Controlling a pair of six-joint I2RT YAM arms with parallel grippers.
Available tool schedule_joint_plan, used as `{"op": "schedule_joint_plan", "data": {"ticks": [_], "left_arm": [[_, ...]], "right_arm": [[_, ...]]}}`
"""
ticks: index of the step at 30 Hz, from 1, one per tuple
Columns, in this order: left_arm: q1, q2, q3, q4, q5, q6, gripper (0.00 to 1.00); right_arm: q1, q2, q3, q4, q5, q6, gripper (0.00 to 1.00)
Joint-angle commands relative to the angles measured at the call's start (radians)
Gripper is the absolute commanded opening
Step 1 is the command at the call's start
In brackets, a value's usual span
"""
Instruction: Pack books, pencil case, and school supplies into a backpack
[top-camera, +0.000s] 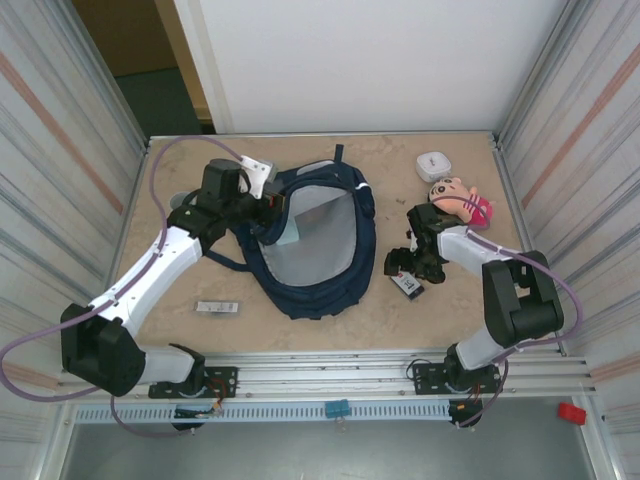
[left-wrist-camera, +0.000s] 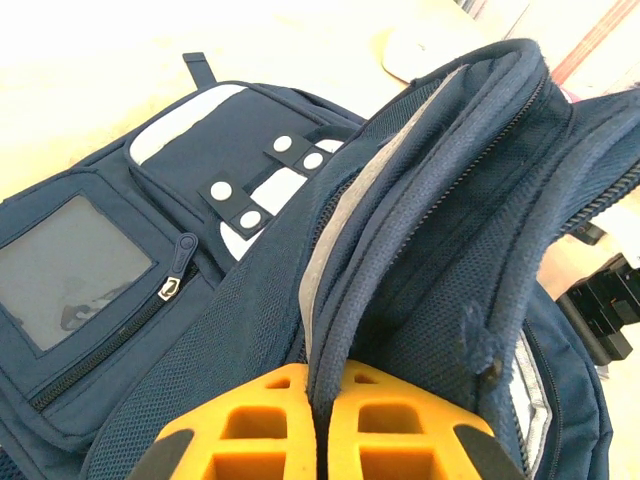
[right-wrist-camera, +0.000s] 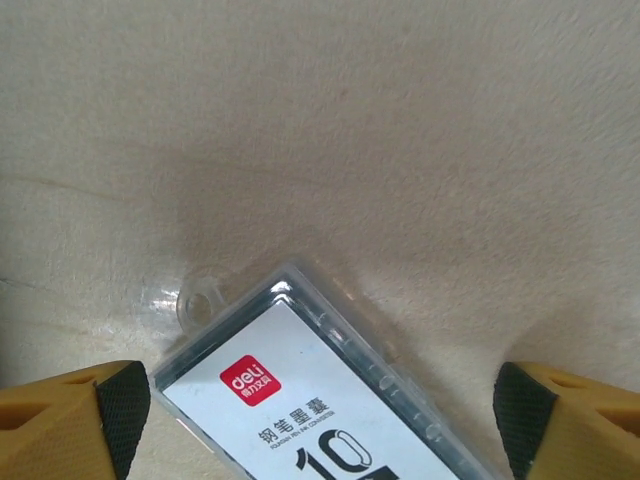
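While the left gripper (left-wrist-camera: 320, 405) is clamped on the rim of the backpack (left-wrist-camera: 200, 300), its orange fingers (left-wrist-camera: 250, 430) pressed together with a fold of navy fabric and grey lining pinched between them, the right gripper (right-wrist-camera: 320, 400) stands wide over the small black box (right-wrist-camera: 300, 420).

From above, the backpack (top-camera: 310, 295) lies flat on the table (top-camera: 340, 340) with its mouth open and pale grey lining showing. The left gripper (top-camera: 268, 205) bites the backpack's upper left edge. A pale teal shape (top-camera: 287, 238) sits inside the opening, just beside that gripper. Too little of it shows to tell what it is.

The small black box (top-camera: 410, 287) lies on the table just right of the backpack, apart from it. The right gripper (top-camera: 408, 268) hangs directly over the box. In the right wrist view, the box has a clear plastic hanging tab and a white label with a red logo. One dark pad sits on each side of the box. The left pad is very near a corner and the right one is well apart. Whether the near pad touches the box cannot be told.

The silver-grey bar (top-camera: 218, 308) lies left of the backpack, near its lower edge and apart from it. A pink-clothed doll (top-camera: 462, 200) and a small white rounded case (top-camera: 433, 163) lie right of the backpack, beyond the box.
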Motion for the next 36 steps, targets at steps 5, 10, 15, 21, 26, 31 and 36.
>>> {"op": "schedule_joint_plan", "data": {"ticks": [5, 10, 15, 21, 26, 31, 36], "left_arm": [[0.018, -0.049, -0.002, 0.07, 0.004, -0.029, 0.0], [0.018, -0.052, -0.004, 0.08, 0.019, -0.036, 0.0], [0.019, -0.053, -0.008, 0.088, 0.029, -0.043, 0.0], [0.018, -0.052, -0.01, 0.098, 0.046, -0.053, 0.0], [0.018, -0.054, -0.009, 0.099, 0.046, -0.051, 0.0], [0.018, -0.052, -0.011, 0.1, 0.052, -0.053, 0.0], [0.018, -0.044, -0.012, 0.105, 0.067, -0.061, 0.0]], "right_arm": [[0.053, -0.078, -0.02, -0.134, -0.111, 0.105, 0.85], [0.109, -0.132, 0.037, -0.266, 0.051, 0.137, 0.93], [0.114, -0.063, 0.065, -0.248, 0.09, 0.078, 0.92], [0.111, 0.08, 0.102, -0.19, 0.039, 0.0, 0.91], [0.107, 0.17, 0.125, -0.188, 0.05, -0.004, 0.79], [0.104, 0.184, 0.115, -0.172, 0.057, 0.011, 0.63], [0.107, 0.126, 0.083, -0.157, 0.056, 0.026, 0.58]]}}
